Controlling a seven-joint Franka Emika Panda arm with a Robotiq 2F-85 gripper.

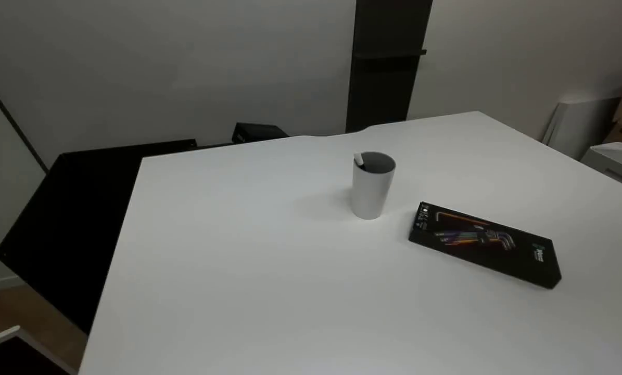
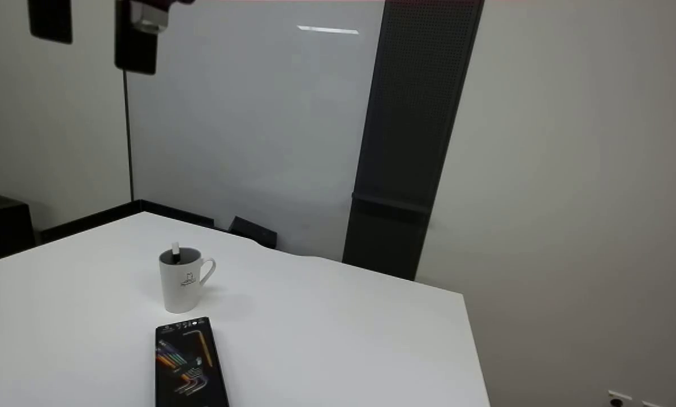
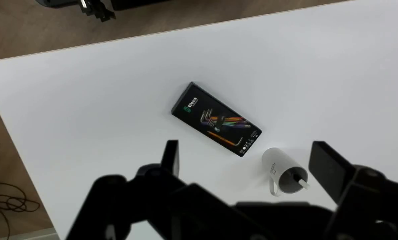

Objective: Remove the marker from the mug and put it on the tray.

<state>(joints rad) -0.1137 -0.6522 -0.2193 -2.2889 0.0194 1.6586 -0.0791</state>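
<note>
The marker is dark with a white end and leans inside the mug, its white end at the rim, in both exterior views [image 1: 359,159] [image 2: 175,250]. It also shows in the wrist view [image 3: 303,183]. The light-grey mug [image 1: 370,195] [image 2: 179,288] [image 3: 278,162] stands upright on the table; its handle shows in two views. The flat black tray-like thing [image 1: 487,245] [image 2: 188,362] [image 3: 215,120] lies beside the mug and looks like a closed box with printed coloured hex keys. My gripper [image 2: 93,34] [image 3: 250,160] is open and empty, high above the table.
The white table [image 1: 238,271] carries the mug and the black box. A black panel [image 1: 71,219] stands beyond a table edge. A small black object [image 1: 258,132] sits behind the back edge. A cable [image 3: 14,205] lies on the floor.
</note>
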